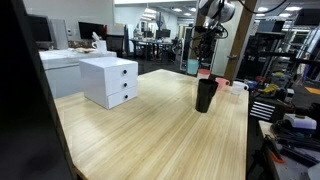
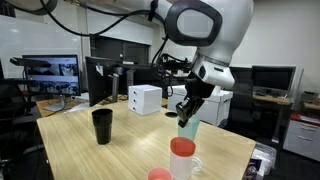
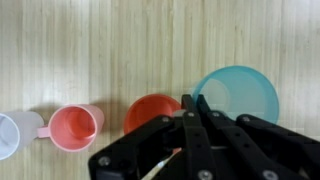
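Observation:
In the wrist view my gripper (image 3: 193,101) has its two fingers pressed together, shut, with the tips pinching the rim of a light blue cup (image 3: 240,92), beside a red cup. The red cup's pale handle shows under the gripper. A pink mug (image 3: 75,125) and a white mug (image 3: 7,135) stand further along the row. In an exterior view the gripper (image 2: 184,111) holds the blue cup (image 2: 188,129) by its rim, with the red cup (image 2: 181,154) nearer the camera.
A black cup (image 2: 102,125) stands apart on the wooden table (image 2: 120,155); it also shows in an exterior view (image 1: 205,95). A white drawer unit (image 1: 110,81) sits on the table's far side. Desks, monitors and shelves surround the table.

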{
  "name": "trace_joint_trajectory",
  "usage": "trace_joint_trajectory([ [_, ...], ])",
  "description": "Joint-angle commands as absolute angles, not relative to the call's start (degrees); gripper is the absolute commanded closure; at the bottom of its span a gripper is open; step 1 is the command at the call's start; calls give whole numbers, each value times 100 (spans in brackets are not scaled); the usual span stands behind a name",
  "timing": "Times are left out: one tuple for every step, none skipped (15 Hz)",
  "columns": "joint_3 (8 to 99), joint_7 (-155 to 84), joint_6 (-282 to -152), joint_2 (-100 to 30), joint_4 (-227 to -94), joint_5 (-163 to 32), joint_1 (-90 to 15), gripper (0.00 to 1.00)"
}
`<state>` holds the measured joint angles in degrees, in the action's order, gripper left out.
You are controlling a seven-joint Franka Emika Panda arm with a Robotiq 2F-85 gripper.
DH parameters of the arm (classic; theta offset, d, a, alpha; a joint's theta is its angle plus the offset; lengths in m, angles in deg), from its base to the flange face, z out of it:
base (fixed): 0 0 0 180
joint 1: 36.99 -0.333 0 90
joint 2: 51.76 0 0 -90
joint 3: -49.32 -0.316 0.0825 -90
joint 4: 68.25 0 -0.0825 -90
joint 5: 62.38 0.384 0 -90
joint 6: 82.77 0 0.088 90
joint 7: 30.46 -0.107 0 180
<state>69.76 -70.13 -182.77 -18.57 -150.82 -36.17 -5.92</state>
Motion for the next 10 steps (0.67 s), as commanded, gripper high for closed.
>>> trace_joint_trajectory([
  [7029, -7189, -18435, -1933, -15084, -3792, -670, 95],
  [7054, -7227, -18455, -1942, -15082, -3865, -698, 95],
  [7081, -7260, -18510, -1961, -15091, -3961, -734, 95],
  [7109, -7299, -18508, -1963, -15080, -4064, -764, 95],
  [7126, -7337, -18511, -1967, -15081, -4158, -784, 95],
  [7135, -7387, -18453, -1963, -15070, -4264, -802, 95],
  [7141, -7397, -18340, -1962, -15062, -4363, -814, 95],
  [7130, -7383, -18260, -1966, -15065, -4423, -816, 95],
  [7129, -7371, -18177, -1966, -15074, -4516, -835, 95],
  [7123, -7348, -18105, -1966, -15090, -4582, -850, 95],
])
